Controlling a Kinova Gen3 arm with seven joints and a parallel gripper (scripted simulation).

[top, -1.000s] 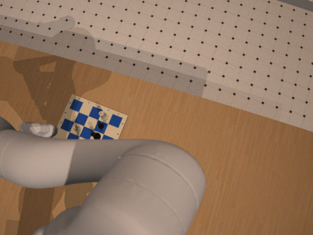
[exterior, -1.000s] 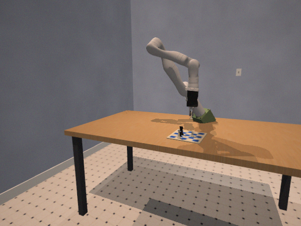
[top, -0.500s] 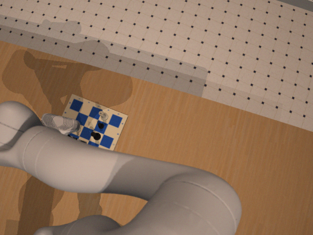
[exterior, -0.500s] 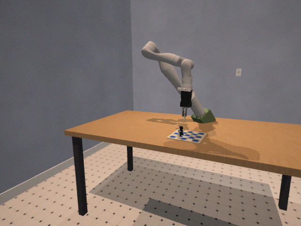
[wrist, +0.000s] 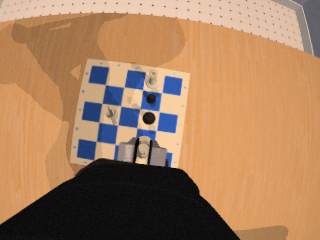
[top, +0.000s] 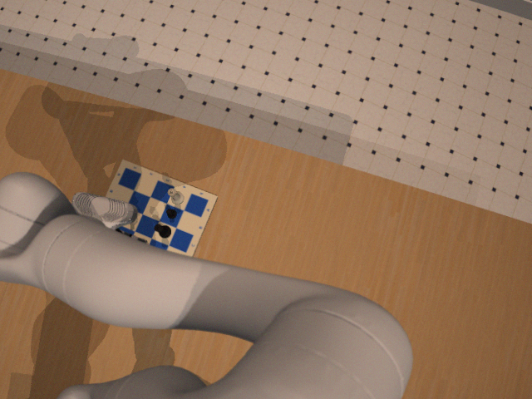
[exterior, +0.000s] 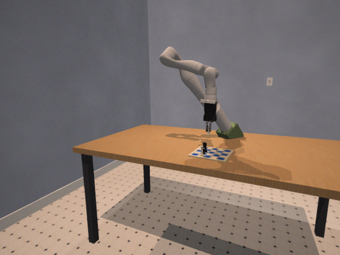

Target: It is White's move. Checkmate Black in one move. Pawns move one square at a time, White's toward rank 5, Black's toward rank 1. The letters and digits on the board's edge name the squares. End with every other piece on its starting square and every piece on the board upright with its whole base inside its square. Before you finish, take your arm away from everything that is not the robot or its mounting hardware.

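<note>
A small blue-and-cream chessboard (top: 160, 206) lies on the wooden table; it also shows in the exterior view (exterior: 211, 153) and the wrist view (wrist: 130, 114). Two black pieces (wrist: 151, 99) (wrist: 150, 118) stand on its right half, in adjacent squares. A white piece (wrist: 152, 79) stands near the far edge and another white piece (wrist: 111, 114) left of centre. My gripper (exterior: 208, 129) hangs well above the table behind the board and is shut on a small white piece (exterior: 208, 134), which shows between the fingers in the wrist view (wrist: 142, 154). I cannot tell its kind.
The arm's green base (exterior: 230, 130) sits on the table behind the board. In the top view the arm's links (top: 193, 296) hide the board's near edge and the gripper. The table's front edge (exterior: 192, 168) runs close to the board.
</note>
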